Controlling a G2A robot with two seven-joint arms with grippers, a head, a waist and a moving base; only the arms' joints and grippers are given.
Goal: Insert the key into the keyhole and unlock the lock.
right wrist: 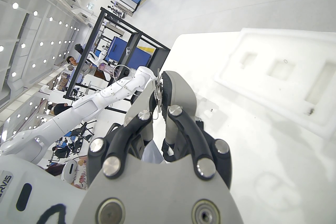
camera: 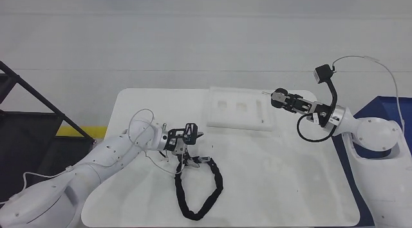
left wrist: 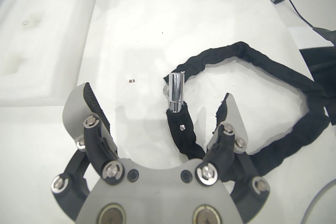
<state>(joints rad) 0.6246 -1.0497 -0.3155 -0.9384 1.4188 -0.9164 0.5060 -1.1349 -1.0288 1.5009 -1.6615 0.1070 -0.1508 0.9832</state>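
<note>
Black cloth-sleeved chain lock (left wrist: 262,57): woven fabric cover, matt, slightly fuzzy, frayed at its ends.
Chrome lock cylinder (left wrist: 176,92): polished metal, mirror-bright.
White desk (left wrist: 157,12): smooth, glossy top that shows reflections.
White foam tray (left wrist: 47,25), at the desk's twelve o'clock: matt, fine-grained.
Left pincer (left wrist: 157,95): brushed grey metal fingers, ribbed black rubber-like pads (left wrist: 95,107), shiny steel screws, matt black links.
Right pincer (right wrist: 158,82): same finishes.
Small silvery metal key (right wrist: 158,93): glossy.

the left arm (camera: 96,163) and right arm (camera: 376,134) wear glossy white rounded shells. left gripper (left wrist: 157,95) and right gripper (right wrist: 158,83) alike: pale grey palm plate (left wrist: 157,191), black linkages (left wrist: 97,146), slotted silver screws (left wrist: 113,171), grey fingers (left wrist: 76,109) with black ribbed pads (left wrist: 95,104) (one frayed at its edge). a black cable (camera: 311,141) loops beside the right gripper.
</note>
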